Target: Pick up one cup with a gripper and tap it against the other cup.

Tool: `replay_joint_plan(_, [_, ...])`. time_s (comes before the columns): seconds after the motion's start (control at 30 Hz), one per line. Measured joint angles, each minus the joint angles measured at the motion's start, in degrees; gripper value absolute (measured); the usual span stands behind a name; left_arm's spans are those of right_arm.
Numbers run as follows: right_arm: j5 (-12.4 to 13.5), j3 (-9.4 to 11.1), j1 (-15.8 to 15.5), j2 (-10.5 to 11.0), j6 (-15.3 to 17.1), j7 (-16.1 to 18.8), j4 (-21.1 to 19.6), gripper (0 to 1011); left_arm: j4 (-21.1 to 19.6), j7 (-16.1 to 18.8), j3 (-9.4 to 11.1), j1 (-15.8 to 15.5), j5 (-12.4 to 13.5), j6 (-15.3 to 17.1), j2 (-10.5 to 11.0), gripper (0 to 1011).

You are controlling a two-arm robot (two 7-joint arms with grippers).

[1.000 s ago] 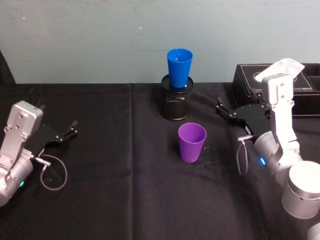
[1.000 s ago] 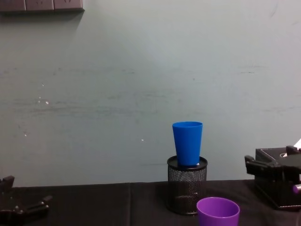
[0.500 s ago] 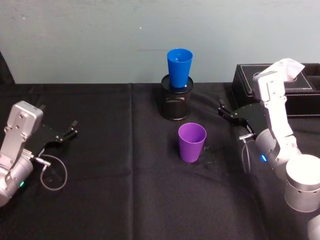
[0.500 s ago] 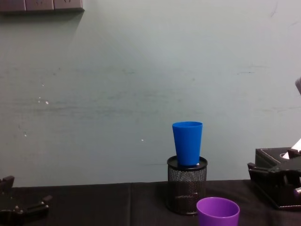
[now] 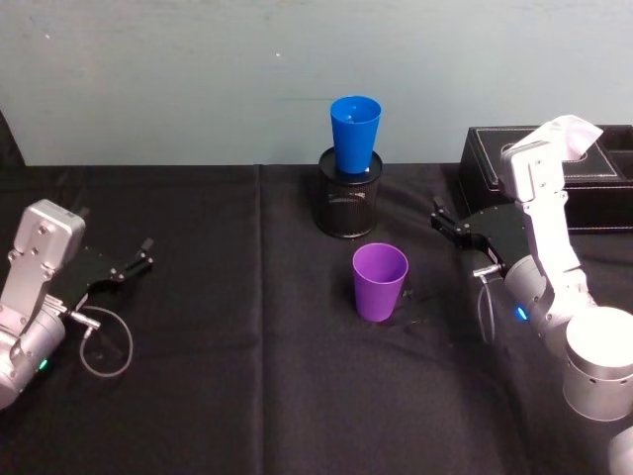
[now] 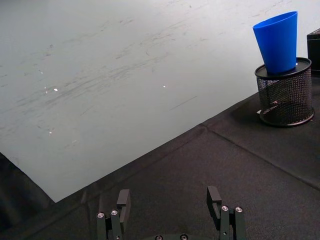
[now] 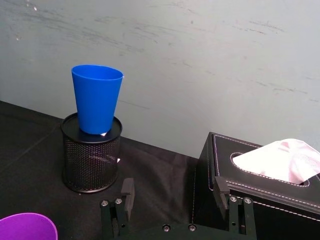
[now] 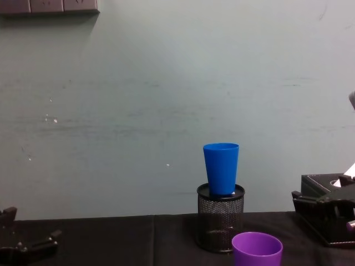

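1. Both arms are silver-grey, chunky rounded joints with boxy wrist blocks.
2. Right arm point(image 5: 554, 287) has a small blue light low on one joint; left arm point(image 5: 35, 297) has a tiny teal one.
3. Each wrist has a thin grey cable looping out from a little metal plug.
4. Right gripper point(image 7: 175, 200) and left gripper point(image 6: 169, 207) are black, flat-fingered, with silver screw heads at the finger bases.

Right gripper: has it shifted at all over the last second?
Yes, slightly. In the chest view the right gripper has pulled back toward the tissue box, away from the purple cup. It is open and touches neither cup.
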Motion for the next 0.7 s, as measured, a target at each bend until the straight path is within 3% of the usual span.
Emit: replay_joint_plan(0.7, [0.1, 0.0, -0.1, 0.0, -0.1, -0.1, -0.1, 1003, 0.0, 0.0, 0.0, 0.0, 0.0, 0.0, 0.0, 1000])
